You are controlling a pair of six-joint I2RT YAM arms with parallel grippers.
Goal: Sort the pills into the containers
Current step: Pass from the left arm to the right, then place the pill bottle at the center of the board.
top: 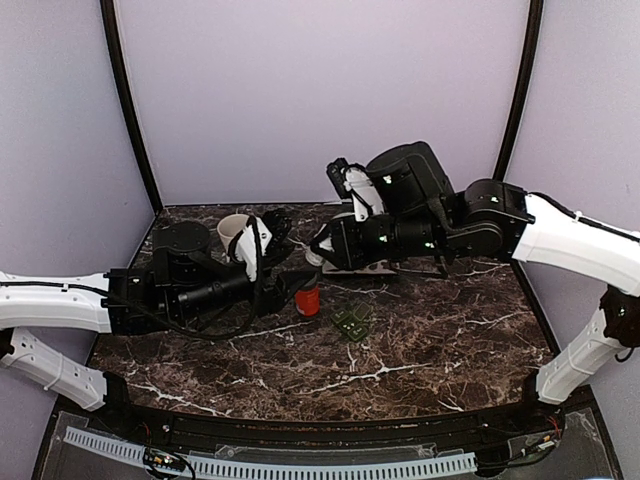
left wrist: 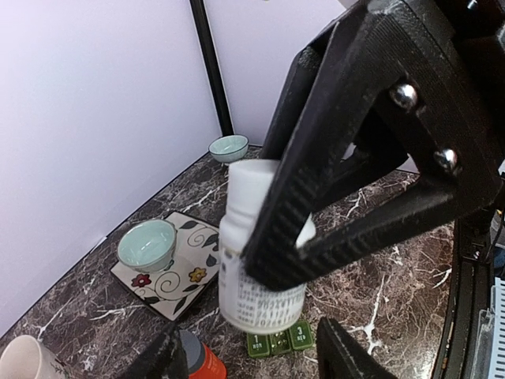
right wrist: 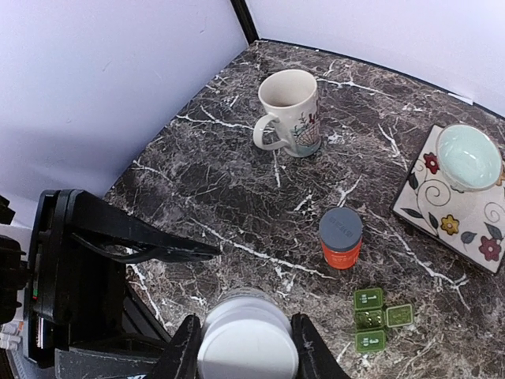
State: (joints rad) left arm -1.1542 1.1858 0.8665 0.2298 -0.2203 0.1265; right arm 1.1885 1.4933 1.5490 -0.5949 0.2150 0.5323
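My right gripper (right wrist: 246, 351) is shut on a white pill bottle (right wrist: 246, 343) with its cap on and holds it upright above the table; it also shows in the top view (top: 316, 258). In the left wrist view the bottle (left wrist: 260, 276) hangs in those black fingers, just above the dark green pill-box strip (left wrist: 278, 342). The strip (right wrist: 371, 319) lies on the marble with its middle lid flipped open. My left gripper (left wrist: 248, 359) is open and empty, its fingers either side below the bottle; in the top view it (top: 290, 280) is left of the bottle.
An orange bottle with a grey cap (right wrist: 341, 237) stands left of the strip. A beige mug (right wrist: 288, 110) is at the back left. A pale green bowl (right wrist: 468, 156) sits on a flowered tile (right wrist: 442, 213); a second bowl (left wrist: 229, 147) is further back.
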